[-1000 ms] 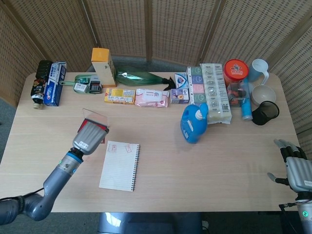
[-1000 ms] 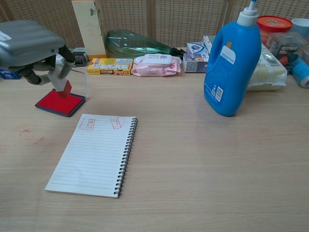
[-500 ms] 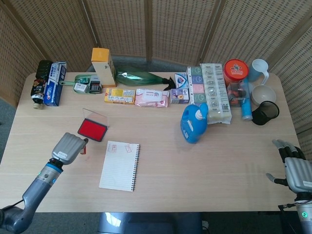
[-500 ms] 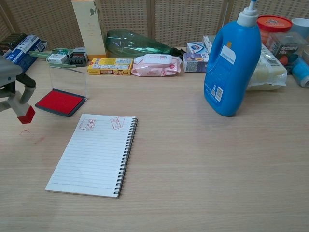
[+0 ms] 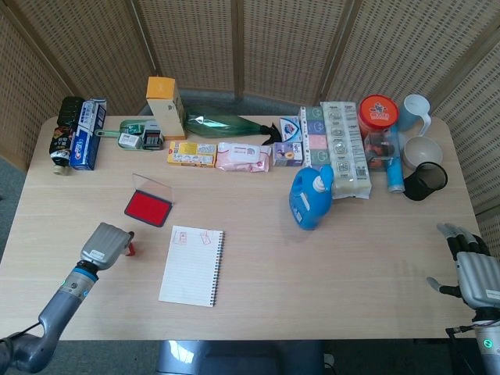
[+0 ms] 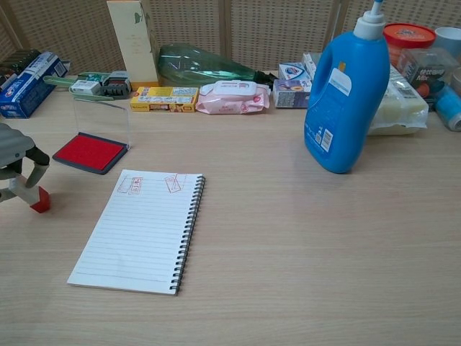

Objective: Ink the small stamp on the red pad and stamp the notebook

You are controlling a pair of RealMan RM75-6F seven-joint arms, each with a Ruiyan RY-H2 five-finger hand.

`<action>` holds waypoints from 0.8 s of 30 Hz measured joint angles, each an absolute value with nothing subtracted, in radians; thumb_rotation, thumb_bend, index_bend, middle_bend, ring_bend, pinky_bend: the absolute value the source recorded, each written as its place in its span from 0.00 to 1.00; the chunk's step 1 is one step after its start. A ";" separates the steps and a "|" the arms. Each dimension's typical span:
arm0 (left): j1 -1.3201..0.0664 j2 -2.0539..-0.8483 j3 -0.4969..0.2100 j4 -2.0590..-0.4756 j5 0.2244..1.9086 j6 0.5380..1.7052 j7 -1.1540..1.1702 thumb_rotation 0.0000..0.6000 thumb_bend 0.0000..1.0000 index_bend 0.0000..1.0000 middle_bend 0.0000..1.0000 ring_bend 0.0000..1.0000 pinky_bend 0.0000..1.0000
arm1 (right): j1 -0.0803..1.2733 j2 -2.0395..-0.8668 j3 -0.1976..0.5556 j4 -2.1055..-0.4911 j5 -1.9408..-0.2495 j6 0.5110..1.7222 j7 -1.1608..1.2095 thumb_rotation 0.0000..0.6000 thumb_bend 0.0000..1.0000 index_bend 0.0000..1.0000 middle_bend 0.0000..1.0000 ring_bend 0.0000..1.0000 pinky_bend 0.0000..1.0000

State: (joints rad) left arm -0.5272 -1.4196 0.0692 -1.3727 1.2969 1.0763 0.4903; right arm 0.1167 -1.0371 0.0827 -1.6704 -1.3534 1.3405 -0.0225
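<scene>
The small stamp (image 6: 37,199), white-handled with a red base, stands with its base on the table to the left of the notebook (image 6: 140,231). My left hand (image 6: 13,150) pinches its handle at the frame's left edge. In the head view the left hand (image 5: 105,244) covers most of the stamp (image 5: 130,250). The red ink pad (image 5: 148,208) lies behind it with its clear lid (image 6: 101,121) raised. The lined notebook (image 5: 191,266) carries two red prints near its top edge. My right hand (image 5: 473,269) hangs open at the table's right front corner.
A blue detergent bottle (image 6: 346,94) stands right of centre. Along the back runs a row of boxes, a green bottle (image 5: 226,125), a wipes pack (image 5: 244,156), a red-lidded jar (image 5: 378,113) and cups. Faint red marks stain the wood near the stamp.
My left hand has carried the stamp from above the red pad leftward and toward me, then down until its base meets the table. The right hand has stayed put.
</scene>
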 measured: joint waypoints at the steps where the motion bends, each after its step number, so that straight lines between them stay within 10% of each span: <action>1: -0.525 -1.423 0.066 -1.369 1.298 1.077 0.492 1.00 0.29 0.63 1.00 1.00 1.00 | 0.117 -1.037 0.083 -1.670 -1.354 1.341 -0.022 1.00 0.00 0.09 0.11 0.11 0.10; 24: -0.513 -1.411 0.019 -1.400 1.304 1.097 0.561 1.00 0.17 0.61 1.00 1.00 1.00 | 0.117 -1.035 0.082 -1.678 -1.350 1.339 -0.026 1.00 0.01 0.09 0.10 0.11 0.10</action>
State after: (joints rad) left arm -0.5128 -1.4108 0.0187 -1.3997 1.3038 1.0969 0.5607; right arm 0.1167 -1.0345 0.0825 -1.6777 -1.3502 1.3393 -0.0260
